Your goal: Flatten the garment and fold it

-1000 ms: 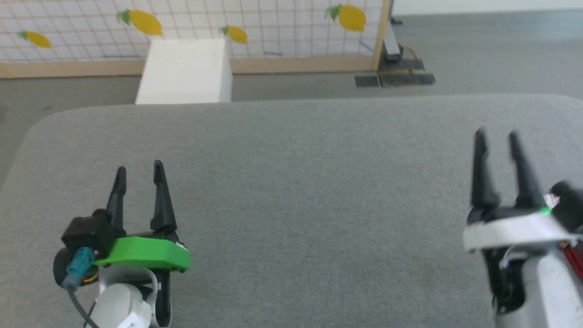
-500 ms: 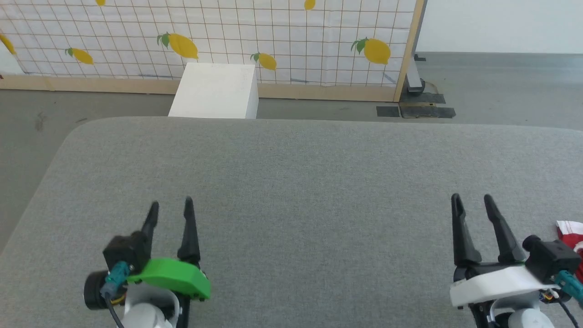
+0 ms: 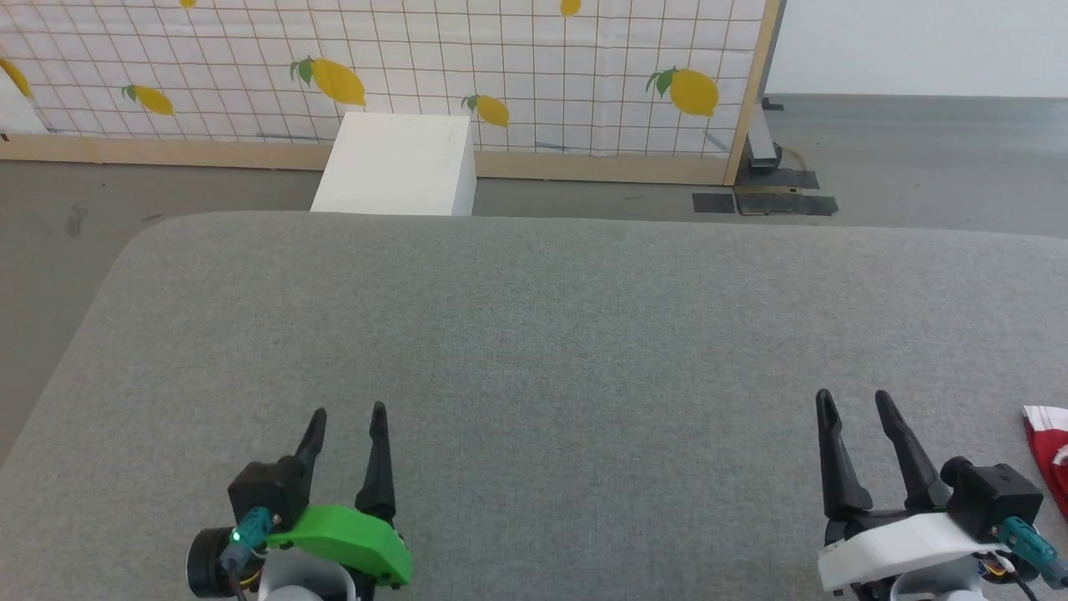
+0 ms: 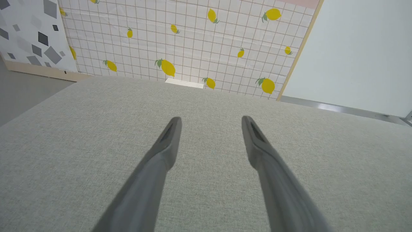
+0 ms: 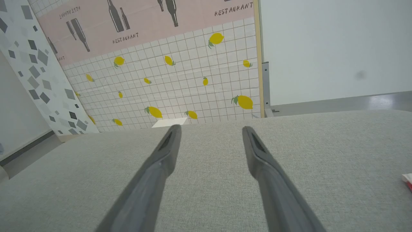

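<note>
A corner of the red garment (image 3: 1050,451) with its white band peeks in at the right edge of the head view, lying on the grey padded table (image 3: 534,334); most of it is out of view. The same corner (image 5: 407,179) shows at the far right of the right wrist view. My right gripper (image 3: 853,401) stands open at the lower right, just left of that corner and apart from it, nothing between its fingers. Over bare table at the lower left, my left gripper (image 3: 348,414) is open and empty. Both also appear in their wrist views, left (image 4: 210,120) and right (image 5: 210,129).
A white box (image 3: 394,165) stands on the floor beyond the table's far edge. Behind it runs a lemon-patterned grid partition (image 3: 417,75) with a wooden frame, and black floor plates (image 3: 763,202) lie at its right end. The table's left corner is rounded.
The head camera has tilted and turned, shifting the whole scene. Both grippers now sit lower in the head view, and the garment's corner at the right is no longer partly hidden behind the right gripper.
</note>
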